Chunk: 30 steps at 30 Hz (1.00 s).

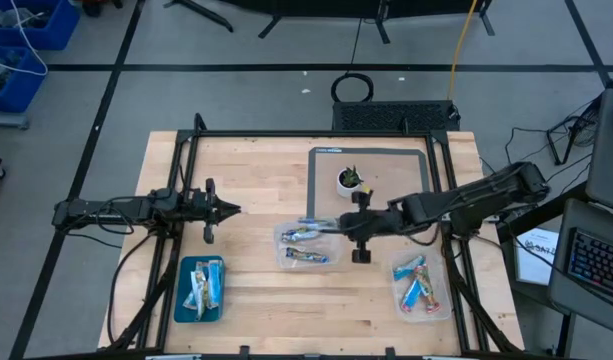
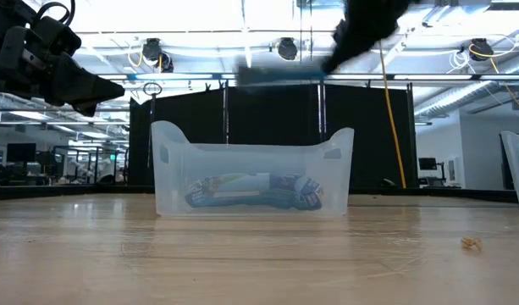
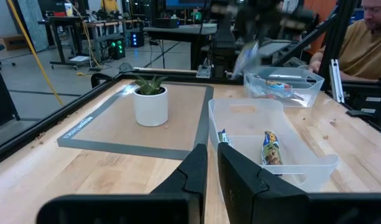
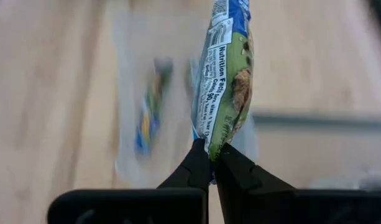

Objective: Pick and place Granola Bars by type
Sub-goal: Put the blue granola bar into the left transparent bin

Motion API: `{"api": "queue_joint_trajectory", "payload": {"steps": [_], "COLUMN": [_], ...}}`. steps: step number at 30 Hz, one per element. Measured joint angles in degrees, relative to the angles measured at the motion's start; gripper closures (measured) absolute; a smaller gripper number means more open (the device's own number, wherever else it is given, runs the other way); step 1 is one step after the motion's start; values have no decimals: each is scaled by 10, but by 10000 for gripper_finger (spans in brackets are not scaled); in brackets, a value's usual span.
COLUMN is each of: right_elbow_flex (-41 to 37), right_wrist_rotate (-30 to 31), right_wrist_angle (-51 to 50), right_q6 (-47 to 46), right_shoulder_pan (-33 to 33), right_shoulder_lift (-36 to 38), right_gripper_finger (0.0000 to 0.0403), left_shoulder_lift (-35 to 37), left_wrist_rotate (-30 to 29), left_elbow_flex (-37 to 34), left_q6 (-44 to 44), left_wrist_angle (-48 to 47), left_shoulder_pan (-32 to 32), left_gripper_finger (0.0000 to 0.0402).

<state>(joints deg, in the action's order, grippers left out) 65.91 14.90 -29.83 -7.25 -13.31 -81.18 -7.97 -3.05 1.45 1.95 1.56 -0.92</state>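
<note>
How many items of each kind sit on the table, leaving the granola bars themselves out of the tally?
Clear plastic tubs: 2
Blue tray: 1
White pot with a green plant: 1
Grey mat: 1
Total: 5

Blue-green granola bar [image 4: 226, 74] hangs pinched above the middle tub's two bars [image 1: 306, 245].

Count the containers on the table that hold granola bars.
3: the blue tray near the left front, the clear middle tub under the right claw, and the clear right tub near the front. Bars inside overlap, so some may be hidden.
</note>
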Motion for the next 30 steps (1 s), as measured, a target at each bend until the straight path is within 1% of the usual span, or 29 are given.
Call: {"api": "queue_joint_trajectory", "payload": {"steps": [5,10,16,18,20,23,26,30], "right_elbow_flex": [0,0,0,0,0,0,0,0], "right_wrist_rotate": [-1,-2,-60,-67,-79,-78,-78,-77], "right_wrist_angle": [121,220,299,320,341,366,360,346], "right_q6": [71,113,126,131,138,147,144,122], "right_shoulder_pan": [11,16,24,23,19,12,12,17], "right_shoulder_lift": [55,128,205,219,225,219,202,162], "right_gripper_finger": [401,401,401,401,401,401,401,401], "left_shoulder_lift": [0,0,0,0,0,0,0,0], "left_wrist_rotate": [0,0,0,0,0,0,0,0], "left_elbow_flex": [0,0,0,0,0,0,0,0], "left_q6": [0,0,0,0,0,0,0,0], "left_wrist_angle": [0,0,0,0,0,0,0,0], "left_shoulder_pan": [0,0,0,0,0,0,0,0], "left_gripper_finger": [360,360,360,360,360,360,360,360]}}
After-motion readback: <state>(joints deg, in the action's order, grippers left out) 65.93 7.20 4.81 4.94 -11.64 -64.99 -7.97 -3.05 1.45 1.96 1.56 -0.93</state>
